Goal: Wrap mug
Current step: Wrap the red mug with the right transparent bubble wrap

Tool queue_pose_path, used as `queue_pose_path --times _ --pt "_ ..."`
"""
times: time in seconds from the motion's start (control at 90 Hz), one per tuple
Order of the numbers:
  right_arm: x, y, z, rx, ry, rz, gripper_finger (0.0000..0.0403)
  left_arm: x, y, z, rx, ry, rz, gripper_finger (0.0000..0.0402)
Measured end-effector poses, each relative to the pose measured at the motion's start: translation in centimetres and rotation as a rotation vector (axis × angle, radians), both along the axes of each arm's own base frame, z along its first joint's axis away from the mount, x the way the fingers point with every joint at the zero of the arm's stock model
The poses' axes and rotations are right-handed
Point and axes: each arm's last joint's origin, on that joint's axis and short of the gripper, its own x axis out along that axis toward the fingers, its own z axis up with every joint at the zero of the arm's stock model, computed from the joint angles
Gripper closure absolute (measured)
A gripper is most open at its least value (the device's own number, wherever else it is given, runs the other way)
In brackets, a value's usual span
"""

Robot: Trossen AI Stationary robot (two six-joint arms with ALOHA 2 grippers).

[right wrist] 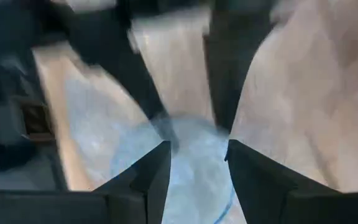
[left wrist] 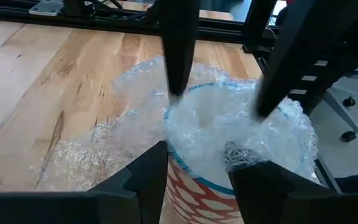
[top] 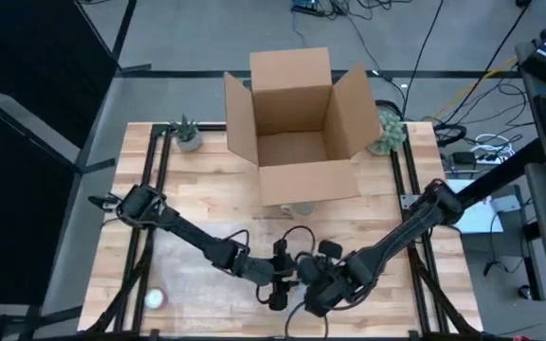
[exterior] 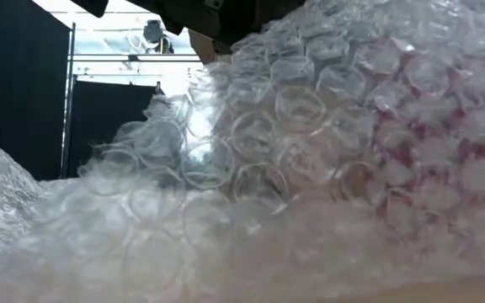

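Mug [left wrist: 194, 186] is standing upright near the front edge of the wooden table [top: 197, 204], well in front of the open cardboard box [top: 297, 118], with bubble wrap [left wrist: 229, 134] bunched around and over its rim. Its side is showing a red lattice pattern and a blue band below the rim. In the low view, bubble wrap is filling nearly the whole picture, with red showing through at the right.

Left gripper [left wrist: 197, 165] is sitting directly above the mug, its 2 fingers parted and straddling the wrapped rim. Right gripper [right wrist: 197, 155] is facing it from the opposite side, its 2 fingers likewise parted over the wrap. Both grippers are meeting at the mug in the high view.

2 small potted plants [top: 188, 133] are flanking the box.
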Motion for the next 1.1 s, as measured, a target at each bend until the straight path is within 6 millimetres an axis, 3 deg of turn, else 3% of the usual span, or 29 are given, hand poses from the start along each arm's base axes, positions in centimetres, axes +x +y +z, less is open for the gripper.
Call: queue_pose_path --times 0.2,0.4,0.6,0.9,0.978,1.1 --pt "1.3 1.0 -4.6 -0.022 0.089 -0.01 0.0292 0.0 0.0 0.4 -0.005 -0.013 0.0 0.0251" --pt "1.8 0.9 -5.9 -0.023 0.136 0.006 0.0311 -0.1 0.0 0.4 -0.001 -0.011 0.0 0.0251" --pt "1.2 0.3 -3.6 0.039 0.121 0.017 0.0321 -0.1 0.0 0.4 -0.003 -0.01 0.0 0.0251" --pt "-1.1 -1.2 2.9 0.116 -0.009 0.028 0.0321 -0.1 0.0 0.4 -0.001 -0.006 -0.001 0.0251" --pt "-2.0 -1.9 4.0 0.094 -0.008 0.011 0.0321 -0.1 0.0 0.4 -0.001 -0.006 -0.001 0.0251" --pt "-3.1 -3.0 3.9 -0.068 0.041 -0.093 0.0323 -0.1 0.0 0.4 -0.001 -0.006 -0.001 0.0251"
